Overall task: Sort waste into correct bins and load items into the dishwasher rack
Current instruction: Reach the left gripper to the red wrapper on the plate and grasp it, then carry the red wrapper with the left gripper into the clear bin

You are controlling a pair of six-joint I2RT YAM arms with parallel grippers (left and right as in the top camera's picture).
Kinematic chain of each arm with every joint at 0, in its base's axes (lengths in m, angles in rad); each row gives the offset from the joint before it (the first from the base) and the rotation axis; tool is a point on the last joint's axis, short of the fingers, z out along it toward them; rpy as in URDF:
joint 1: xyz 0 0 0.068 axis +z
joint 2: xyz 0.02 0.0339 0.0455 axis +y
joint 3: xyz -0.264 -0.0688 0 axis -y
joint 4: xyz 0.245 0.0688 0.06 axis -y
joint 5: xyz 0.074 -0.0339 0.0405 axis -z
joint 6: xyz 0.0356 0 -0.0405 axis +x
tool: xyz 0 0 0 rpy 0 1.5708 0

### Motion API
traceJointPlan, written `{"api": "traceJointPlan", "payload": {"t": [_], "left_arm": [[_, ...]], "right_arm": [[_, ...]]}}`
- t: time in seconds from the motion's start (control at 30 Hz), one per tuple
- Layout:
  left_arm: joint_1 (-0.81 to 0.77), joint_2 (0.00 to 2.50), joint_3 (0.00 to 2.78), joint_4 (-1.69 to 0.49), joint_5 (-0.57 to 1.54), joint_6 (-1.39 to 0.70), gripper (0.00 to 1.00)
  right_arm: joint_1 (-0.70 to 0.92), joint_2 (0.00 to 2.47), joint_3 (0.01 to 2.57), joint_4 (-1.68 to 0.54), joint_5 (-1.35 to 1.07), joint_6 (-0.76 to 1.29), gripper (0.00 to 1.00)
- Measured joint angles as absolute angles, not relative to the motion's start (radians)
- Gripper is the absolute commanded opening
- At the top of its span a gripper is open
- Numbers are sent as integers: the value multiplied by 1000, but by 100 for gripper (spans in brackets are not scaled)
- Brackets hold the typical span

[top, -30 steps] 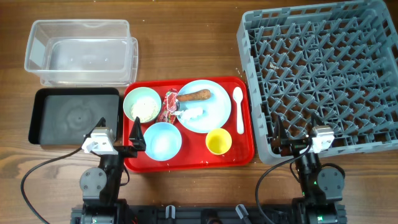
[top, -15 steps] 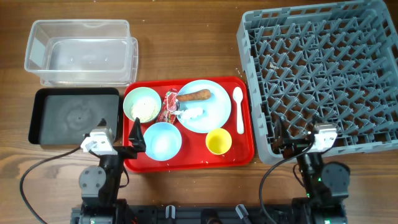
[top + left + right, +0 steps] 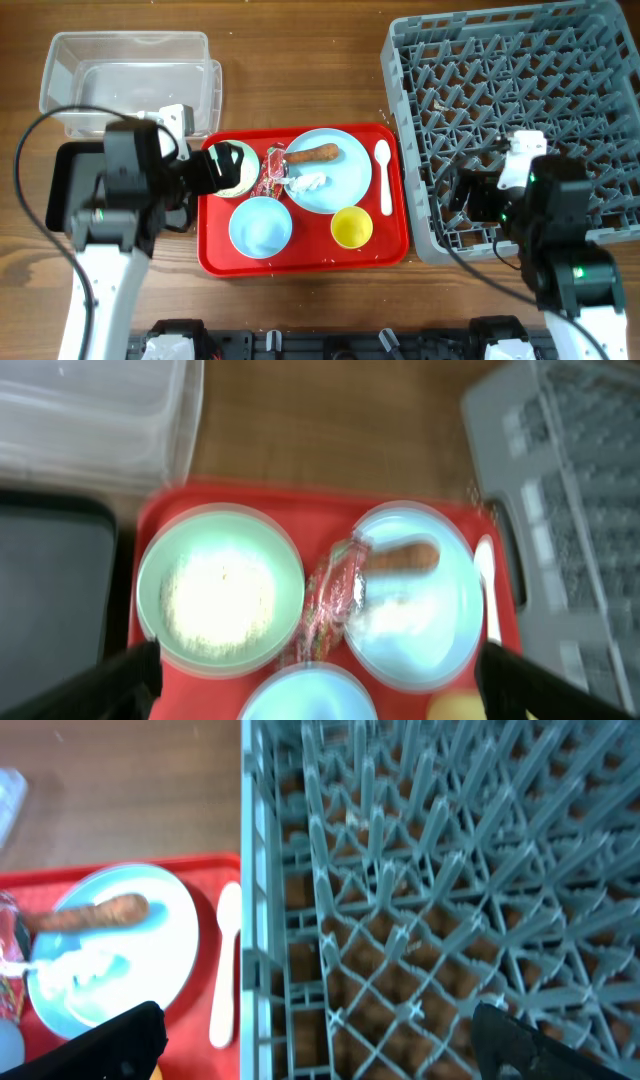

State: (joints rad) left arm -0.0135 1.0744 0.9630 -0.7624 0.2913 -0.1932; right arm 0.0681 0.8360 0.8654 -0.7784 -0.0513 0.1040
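Observation:
On the red tray sit a light blue plate with a brown sausage and a white napkin, a red wrapper, a pale green bowl holding rice crumbs, a light blue bowl, a yellow cup and a white spoon. My left gripper is open and empty above the tray's left side. My right gripper is open and empty over the front left corner of the grey rack.
A clear tub stands at the back left. The black tray-bin lies in front of it, partly under my left arm. The rack's left wall runs beside the spoon.
Both arms have risen from the table's front edge and moved inward. The left now hangs over the red tray's left side, the right over the rack's front left.

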Motion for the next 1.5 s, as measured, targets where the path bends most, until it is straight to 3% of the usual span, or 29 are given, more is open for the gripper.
{"api": "traceJointPlan", "payload": {"t": [0.17, 0.43, 0.7, 0.87, 0.93, 1.0, 1.03, 1.07, 1.3, 1.5], "left_arm": [[-14, 1168, 1036, -883, 310, -193, 100], [-28, 1238, 1040, -595, 313, -193, 100], [-237, 1564, 1042, -432, 302, -108, 98], [-282, 1694, 1042, -425, 256, -75, 78], [-282, 1718, 1042, -426, 250, -67, 48], [-282, 1724, 1042, -426, 244, -65, 29], [-282, 1724, 1042, -426, 244, -67, 12], [-282, 1724, 1042, -426, 240, -64, 4], [-282, 1720, 1042, -426, 205, -64, 4], [-184, 1502, 1096, -377, 171, -64, 4]], "right_arm": [[68, 911, 876, -816, -51, 104, 100], [68, 911, 876, -815, -51, 104, 100], [68, 911, 876, -815, -51, 104, 100], [68, 911, 876, -815, -51, 104, 100], [68, 911, 876, -815, -51, 104, 100], [68, 911, 876, -815, -51, 104, 100], [68, 911, 876, -815, -51, 104, 100], [68, 911, 876, -815, -51, 104, 100], [68, 911, 876, -815, -51, 104, 100], [68, 911, 876, -815, -51, 104, 100]]}}
